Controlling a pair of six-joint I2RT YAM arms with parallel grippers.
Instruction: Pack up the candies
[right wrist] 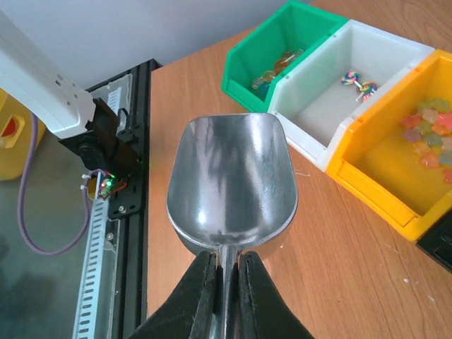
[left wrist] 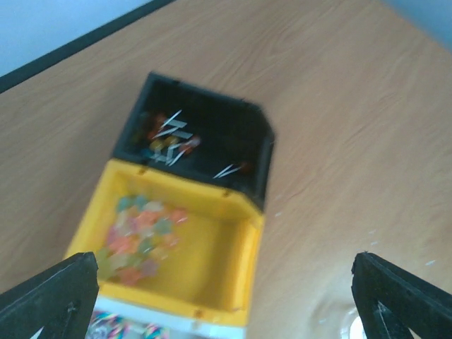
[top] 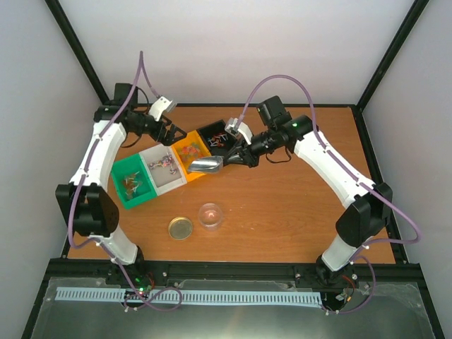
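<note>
So right gripper [right wrist: 226, 265] is clamping the shiny metal scoop [right wrist: 229, 176] by its handle, while left gripper [left wrist: 226, 300] is hanging wide open over the yellow plastic bin [left wrist: 244, 268] of pastel candies [left wrist: 141, 236].

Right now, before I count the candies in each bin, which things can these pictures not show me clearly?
- The black bin: the left wrist view is blurred, so its candies cannot be counted; the right wrist view cuts it off at the right edge.
- The green bin: in the right wrist view its front wall hides part of the floor; the top view is too small.
- The clear dish: top view only, with something reddish inside, too small to name.
</note>
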